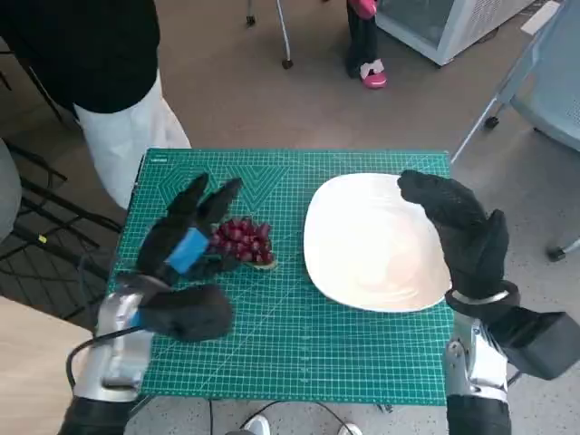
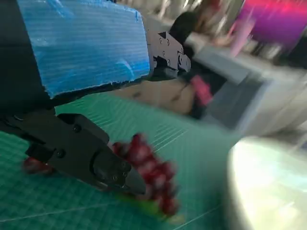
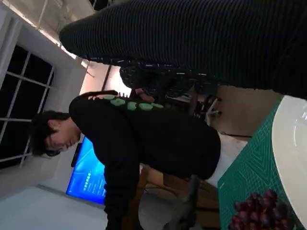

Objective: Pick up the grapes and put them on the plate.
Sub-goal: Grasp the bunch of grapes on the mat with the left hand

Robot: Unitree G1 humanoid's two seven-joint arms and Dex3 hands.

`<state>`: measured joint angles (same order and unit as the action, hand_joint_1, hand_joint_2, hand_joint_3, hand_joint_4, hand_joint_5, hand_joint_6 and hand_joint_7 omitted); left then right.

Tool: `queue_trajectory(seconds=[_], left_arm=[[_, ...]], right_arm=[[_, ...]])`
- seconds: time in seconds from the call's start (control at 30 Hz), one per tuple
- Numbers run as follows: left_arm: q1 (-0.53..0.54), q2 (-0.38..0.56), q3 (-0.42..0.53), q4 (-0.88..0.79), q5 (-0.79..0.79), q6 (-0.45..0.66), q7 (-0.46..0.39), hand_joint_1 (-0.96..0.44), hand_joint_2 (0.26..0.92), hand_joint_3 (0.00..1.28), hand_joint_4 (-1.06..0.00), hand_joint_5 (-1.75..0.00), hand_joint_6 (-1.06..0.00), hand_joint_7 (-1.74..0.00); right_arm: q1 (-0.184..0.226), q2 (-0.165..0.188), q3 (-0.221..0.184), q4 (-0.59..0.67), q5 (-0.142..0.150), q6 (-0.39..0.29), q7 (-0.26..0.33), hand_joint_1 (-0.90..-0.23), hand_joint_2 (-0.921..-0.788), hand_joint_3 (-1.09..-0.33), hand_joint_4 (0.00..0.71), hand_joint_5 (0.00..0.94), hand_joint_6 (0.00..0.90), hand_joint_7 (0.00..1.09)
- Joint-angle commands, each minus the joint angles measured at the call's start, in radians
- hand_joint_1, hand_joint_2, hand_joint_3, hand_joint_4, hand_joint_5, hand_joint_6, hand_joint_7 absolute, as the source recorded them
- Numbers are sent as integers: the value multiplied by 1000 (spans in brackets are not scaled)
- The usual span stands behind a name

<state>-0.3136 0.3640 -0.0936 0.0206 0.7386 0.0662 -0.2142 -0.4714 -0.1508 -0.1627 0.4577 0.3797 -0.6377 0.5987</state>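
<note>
The bench (image 1: pixel 299 362) has a green mat on top. On its right side sits a big white plate (image 1: pixel 372 245), with nothing on it. The right hand (image 1: pixel 462 236) floats over the plate's right edge, fingers apart, holding nothing. The left hand (image 1: pixel 186 240) is low, right next to the grapes (image 1: pixel 243 242), with its fingers (image 1: pixel 217 201) spread wide and reaching past them. I cannot tell if it touches them yet. The grapes lie on the mat, near the plate's left edge. They look small, soft and light. A hard squeeze could squash them or pull some off. I think it is best to hold the middle of the bunch gently from both sides.
</note>
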Motion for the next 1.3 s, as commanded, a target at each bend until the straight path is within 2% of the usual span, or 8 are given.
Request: queue_trajectory(seconds=[0.03, 0.57, 1.0, 1.3], left_arm=[[-34, 11, -29, 1, 4, 66, -33, -325, 698, 2, -30, -6, -206, -18], [-141, -2, -140, 138, 14, 223, -63, -320, 701, 1, -31, 0, -222, -6], [-263, -8, -202, 334, 3, 270, -57, -307, 703, 1, -29, 0, -224, -3], [-350, -25, -222, 531, -27, 252, -24, -326, 705, 1, -17, 0, -224, -1]], right_arm=[[12, -7, -4, 6, 4, 12, 11, -625, -921, -797, 347, 0, 155, 69], [18, -14, -21, 23, 17, 11, 28, -615, -921, -806, 339, 0, 148, 76], [15, -15, -40, 35, 24, 2, 45, -617, -921, -809, 338, 0, 145, 82], [11, -14, -49, 44, 28, -1, 57, -618, -921, -806, 342, 2, 147, 89]])
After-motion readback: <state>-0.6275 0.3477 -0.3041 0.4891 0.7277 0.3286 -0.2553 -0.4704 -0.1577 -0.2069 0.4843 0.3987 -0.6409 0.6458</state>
